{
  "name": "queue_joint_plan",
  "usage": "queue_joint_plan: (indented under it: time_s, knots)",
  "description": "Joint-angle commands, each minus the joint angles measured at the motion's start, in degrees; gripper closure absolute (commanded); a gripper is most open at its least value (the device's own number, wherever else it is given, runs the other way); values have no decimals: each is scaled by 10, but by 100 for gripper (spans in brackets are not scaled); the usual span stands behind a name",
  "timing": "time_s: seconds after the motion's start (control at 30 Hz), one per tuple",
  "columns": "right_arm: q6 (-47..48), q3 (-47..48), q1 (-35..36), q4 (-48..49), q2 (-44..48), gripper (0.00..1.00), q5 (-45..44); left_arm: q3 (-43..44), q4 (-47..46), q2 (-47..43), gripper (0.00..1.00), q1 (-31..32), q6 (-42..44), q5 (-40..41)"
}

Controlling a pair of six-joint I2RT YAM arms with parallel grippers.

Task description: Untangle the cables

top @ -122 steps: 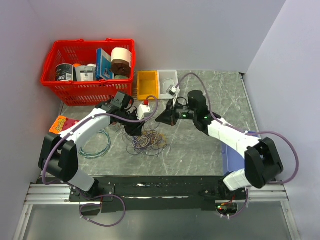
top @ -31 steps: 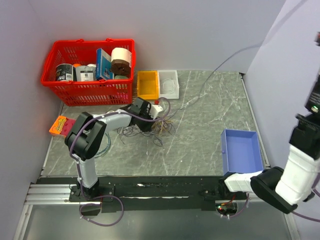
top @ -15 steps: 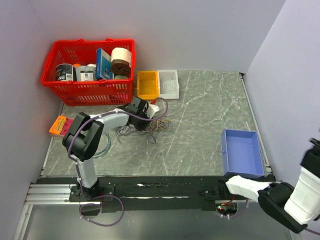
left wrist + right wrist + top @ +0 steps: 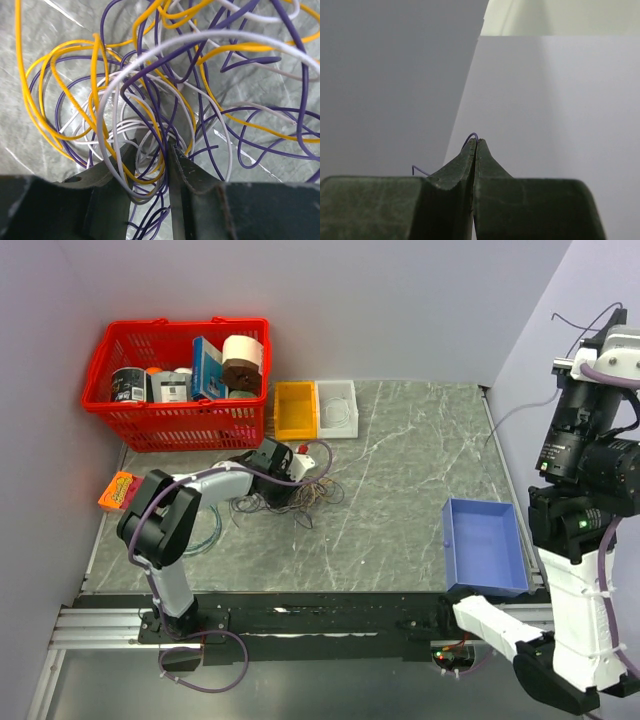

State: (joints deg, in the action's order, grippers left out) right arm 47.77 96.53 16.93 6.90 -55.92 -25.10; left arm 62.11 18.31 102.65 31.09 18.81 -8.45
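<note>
The cables [image 4: 300, 495] lie as a tangled heap of purple, yellow and pale wires [image 4: 150, 90] on the grey table, left of centre. My left gripper [image 4: 288, 478] is down in the heap. In the left wrist view its jaws [image 4: 150, 156] stand apart, open, with several loose loops running between the fingers [image 4: 182, 170]. My right arm is raised high at the right edge. The right gripper [image 4: 598, 352] is shut, with a thin purple wire [image 4: 472, 136] pinched at its tips [image 4: 476, 142]. That wire's end curls above the gripper [image 4: 585, 318].
A red basket [image 4: 175, 325] of goods stands at the back left. A yellow bin [image 4: 296, 410] and a white bin [image 4: 337, 405] sit beside it. A blue tray [image 4: 485, 545] lies at the right. A teal hoop [image 4: 205, 530] and an orange packet [image 4: 120, 490] are at the left.
The right arm has swung up from low at the right edge to stand high, still pinching the purple wire. The left jaws have widened a little in the heap.
</note>
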Motion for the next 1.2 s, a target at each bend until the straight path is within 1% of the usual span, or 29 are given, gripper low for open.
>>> queue_joint_plan:
  time_s: [0.0,0.1,0.27,0.43,0.57,0.8,0.87,0.9,0.97,1.0,1.07,1.1,1.17]
  knots:
    - [-29,-47,-31,38,27,100,-12,-9,-2,-32,63,-2,-5,-17]
    - [-47,-80,-51,54,43,100,-12,-18,-4,-39,62,-2,-3,-18]
    - [-69,-81,-73,37,52,100,-11,-22,-2,-43,62,-2,-1,-19]
    - [-82,-63,-78,-3,63,100,-7,-13,-1,-32,62,-2,-3,-23]
    - [-112,-59,-78,-41,73,100,-2,-8,-2,-26,62,-2,-3,-25]
    - [-123,-71,-78,-66,80,100,-10,-9,0,-24,62,-2,4,-25]
    - [-142,-97,-78,-65,87,100,-11,-9,-2,-23,62,-2,4,-25]
    - [-154,-128,-78,-66,97,100,-14,-9,-2,-24,62,-2,3,-26]
    - [-203,-175,-80,-84,112,100,-32,-8,-4,-22,62,-2,1,-31]
    - [-219,-240,-79,-84,131,100,-35,-7,-5,-22,62,-2,-3,-34]
    - [-252,-310,-81,-71,152,100,-51,-4,-1,-20,62,-2,-4,-41]
    - [-257,-371,-83,-52,168,100,-57,-1,1,-19,62,-2,-3,-43]
    - [-283,-414,-96,-53,177,100,-75,2,6,-19,62,-2,1,-41]
